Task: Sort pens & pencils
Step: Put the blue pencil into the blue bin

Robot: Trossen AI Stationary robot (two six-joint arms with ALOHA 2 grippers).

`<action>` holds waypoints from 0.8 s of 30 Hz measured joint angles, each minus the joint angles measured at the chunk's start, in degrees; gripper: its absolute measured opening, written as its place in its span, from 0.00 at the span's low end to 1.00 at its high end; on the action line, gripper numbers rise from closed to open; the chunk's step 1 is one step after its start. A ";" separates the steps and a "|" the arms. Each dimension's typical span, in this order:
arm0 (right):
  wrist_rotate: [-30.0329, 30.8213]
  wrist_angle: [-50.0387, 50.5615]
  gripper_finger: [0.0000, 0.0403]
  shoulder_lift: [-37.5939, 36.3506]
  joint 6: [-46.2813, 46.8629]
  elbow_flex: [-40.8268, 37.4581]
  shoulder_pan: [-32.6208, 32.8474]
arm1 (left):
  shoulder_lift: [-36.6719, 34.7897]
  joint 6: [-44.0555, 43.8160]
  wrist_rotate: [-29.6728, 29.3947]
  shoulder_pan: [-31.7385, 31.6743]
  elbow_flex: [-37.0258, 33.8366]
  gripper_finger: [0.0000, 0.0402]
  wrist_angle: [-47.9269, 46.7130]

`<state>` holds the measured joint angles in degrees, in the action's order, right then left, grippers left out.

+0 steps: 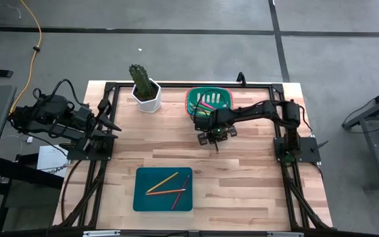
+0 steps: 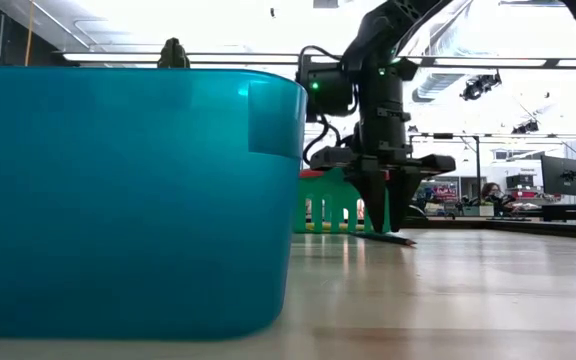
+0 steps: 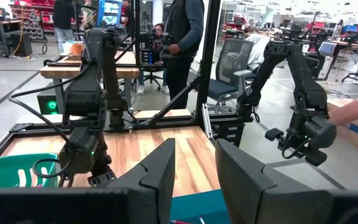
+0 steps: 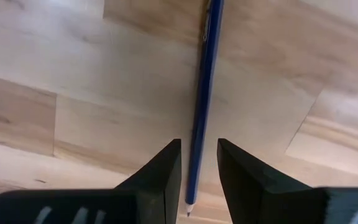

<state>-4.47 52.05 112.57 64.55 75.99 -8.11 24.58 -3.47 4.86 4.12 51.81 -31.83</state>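
I'm seeing bright ceiling lights (image 2: pixel 528 40) washing out the low view, silhouetting the arm, while the near blue tub (image 2: pixel 128 200) is blurring.

Grey floor (image 1: pixel 176 46), office chair (image 3: pixel 229 78), bright ceiling lights (image 2: pixel 528 60)

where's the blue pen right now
The blue pen lies on the bare table, between the right gripper's fingers, just in front of the green basket.
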 joint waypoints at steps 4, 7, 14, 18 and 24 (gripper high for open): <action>-0.05 -0.20 0.23 0.00 -0.39 0.00 -0.64 | 0.00 0.01 0.00 0.00 0.00 0.26 0.02; -0.03 -0.21 0.23 0.00 -0.58 0.00 -0.58 | 0.00 -0.01 0.00 0.00 0.00 0.26 0.04; 0.33 0.35 0.23 -0.02 -1.22 0.00 -0.50 | 0.00 -0.01 -0.61 0.00 0.00 0.26 0.04; 0.31 0.39 0.23 0.18 -1.59 0.02 -0.50 | 0.00 -0.01 -0.63 0.01 0.00 0.26 0.37; -0.10 -0.97 0.23 0.68 -1.59 0.07 -0.53 | -0.02 -0.01 -0.87 0.00 0.00 0.26 0.37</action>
<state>-4.57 51.08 113.25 62.96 76.05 -8.64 24.56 -3.49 3.99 4.12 51.81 -31.46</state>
